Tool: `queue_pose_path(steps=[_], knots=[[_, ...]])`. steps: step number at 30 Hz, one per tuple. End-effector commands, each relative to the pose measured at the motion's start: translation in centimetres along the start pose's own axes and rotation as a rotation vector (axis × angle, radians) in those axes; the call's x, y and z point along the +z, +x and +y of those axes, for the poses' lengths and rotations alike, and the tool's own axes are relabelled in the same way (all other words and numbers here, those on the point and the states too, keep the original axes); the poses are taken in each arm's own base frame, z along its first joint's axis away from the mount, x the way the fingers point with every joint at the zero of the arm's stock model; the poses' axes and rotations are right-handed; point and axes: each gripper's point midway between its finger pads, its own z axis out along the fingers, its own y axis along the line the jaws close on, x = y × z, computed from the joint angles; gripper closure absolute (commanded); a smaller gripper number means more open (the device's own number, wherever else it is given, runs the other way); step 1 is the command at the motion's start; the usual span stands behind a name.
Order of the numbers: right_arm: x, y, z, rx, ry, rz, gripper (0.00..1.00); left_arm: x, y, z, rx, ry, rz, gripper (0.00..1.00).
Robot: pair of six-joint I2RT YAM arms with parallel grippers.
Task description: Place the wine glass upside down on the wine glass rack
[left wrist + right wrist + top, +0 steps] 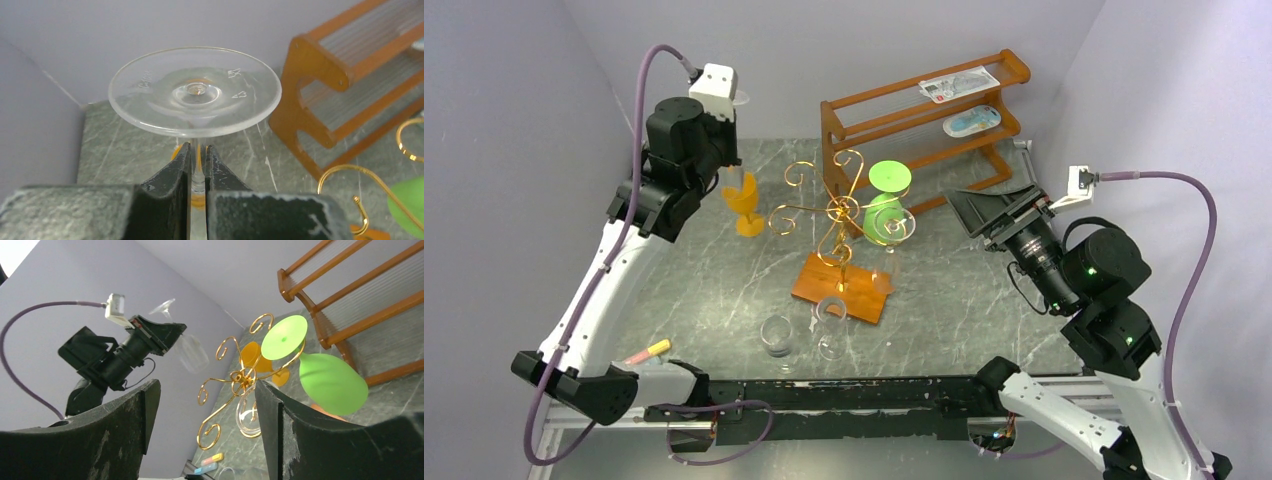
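Above the left rear of the tabletop (704, 285), the left end effector (198, 156) was clamped narrowly on the thin stem of the clear wine glass (195, 92), its two black fingers (172, 175) pressing the stem from either side. The glass was held inverted, its round foot uppermost and its bowl hanging below the fingers, high in the air and off every surface. It hung to the left of the wine glass rack (839, 215), apart from the gold scroll arms and touching none of them. Directly beneath it an orange glass (747, 205) stood on the tabletop.

The rack stood on its flat wooden base near the middle, and a green glass (884, 212) hung upside down from one of its right-hand arms, foot on top. Behind the rack the brown three-tier shelf (924, 125) sat against the back wall. Two clear glasses (776, 335) stood in front of the rack's base, near the front edge.

The right end effector (206, 390) was raised at the right side, facing the rack, its fingers spread wide with nothing between them
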Motion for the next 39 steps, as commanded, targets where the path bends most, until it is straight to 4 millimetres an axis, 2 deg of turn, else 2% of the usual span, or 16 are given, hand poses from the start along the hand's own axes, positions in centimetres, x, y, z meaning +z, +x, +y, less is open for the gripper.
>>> queue_pose_path(steps=[1, 6, 14, 20, 25, 35, 39], knots=[[-0.1, -0.2, -0.9, -0.015, 0.025, -0.031, 0.27, 0.5, 1.0, -2.8, 0.045, 0.25, -0.051, 0.95], [-0.2, -0.3, -1.2, -0.025, 0.041, -0.036, 0.27, 0.9, 4.5, -3.1, 0.033, 0.404, -0.057, 0.95], [0.2, -0.1, -1.3, -0.025, 0.06, -0.019, 0.29, -2.2, 4.6, -5.4, -0.017, 0.795, -0.243, 0.95], [0.0, 0.2, -1.5, -0.004, 0.054, -0.02, 0.29, -3.5, 5.3, -6.8, -0.021, 0.971, -0.303, 0.95], [-0.1, 0.3, -1.8, -0.003, 0.067, -0.017, 0.3, -4.1, 6.6, -7.7, -0.01, 1.052, -0.294, 0.95], [-0.1, 0.3, -1.9, -0.011, 0.068, -0.017, 0.31, -4.1, 9.0, -9.2, 0.005, 1.151, -0.246, 0.95], [-0.3, 0.0, -2.0, -0.02, 0.081, -0.025, 0.32, -4.2, 9.4, -9.4, 0.01, 1.169, -0.237, 0.95]])
